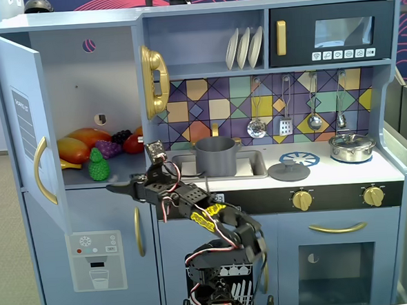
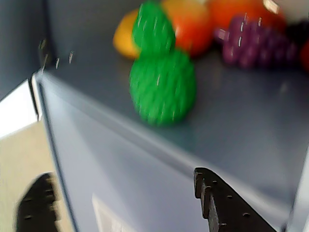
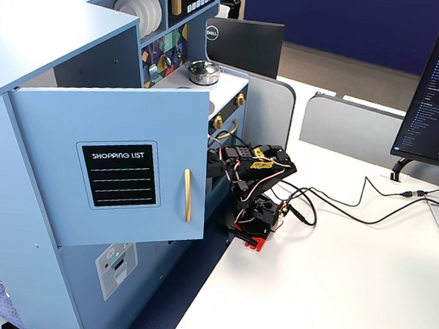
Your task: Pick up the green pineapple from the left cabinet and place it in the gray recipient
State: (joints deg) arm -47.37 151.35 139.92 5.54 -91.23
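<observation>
The green pineapple stands upright near the front edge of the shelf in the left cabinet, whose blue door is swung open. My gripper is open, just below and in front of the shelf edge, a little short of the pineapple, with nothing between its black fingers. The gray recipient sits in the sink to the right. In the side fixed view the open door hides the gripper and only the arm shows.
Behind the pineapple lie purple grapes, orange and yellow fruit and a red one. A gold phone hangs on the cabinet's right wall. A gray lid and a shiny lidded pot sit on the counter.
</observation>
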